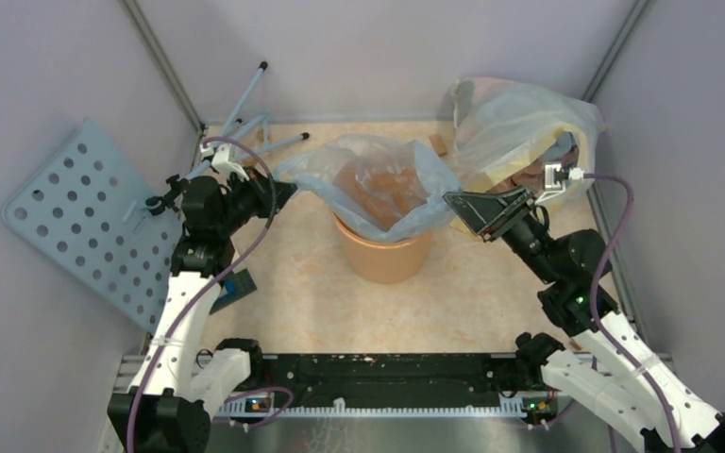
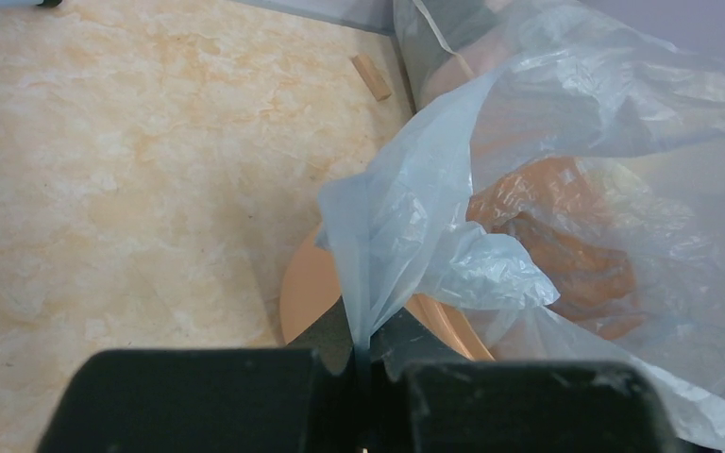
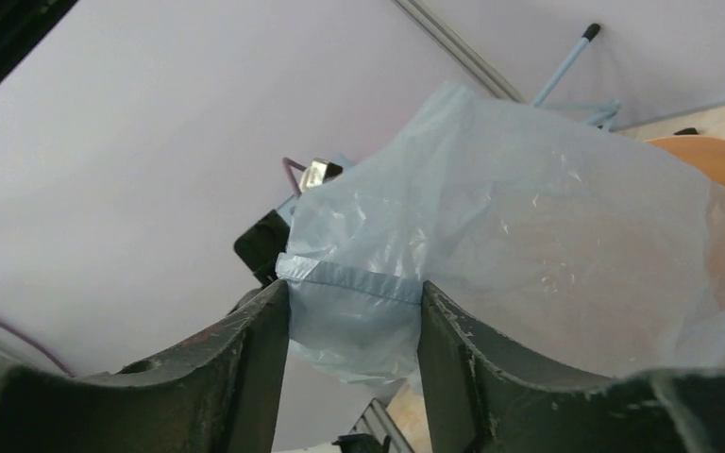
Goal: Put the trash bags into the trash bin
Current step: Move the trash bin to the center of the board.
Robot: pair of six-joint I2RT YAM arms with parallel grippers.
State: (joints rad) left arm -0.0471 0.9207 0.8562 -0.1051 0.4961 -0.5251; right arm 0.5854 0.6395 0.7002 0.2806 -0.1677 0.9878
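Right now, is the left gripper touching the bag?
Touching. In the left wrist view, the left gripper is shut on a pinched fold of the bag, just above the bin.

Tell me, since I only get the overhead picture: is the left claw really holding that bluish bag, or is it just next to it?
Observer: Holding it. The left wrist view shows the left claw shut on a folded edge of the trash bag.
Operator: And the right one?
Observer: Its wrist view shows the right claw with its fingers apart. The bag's hem lies in the gap, and I can't tell whether they press it.
Operator: Is the bag tucked over the bucket near the left claw?
Observer: No. On that side the rim of the trash bin is bare, with the bag's edge lifted above it.
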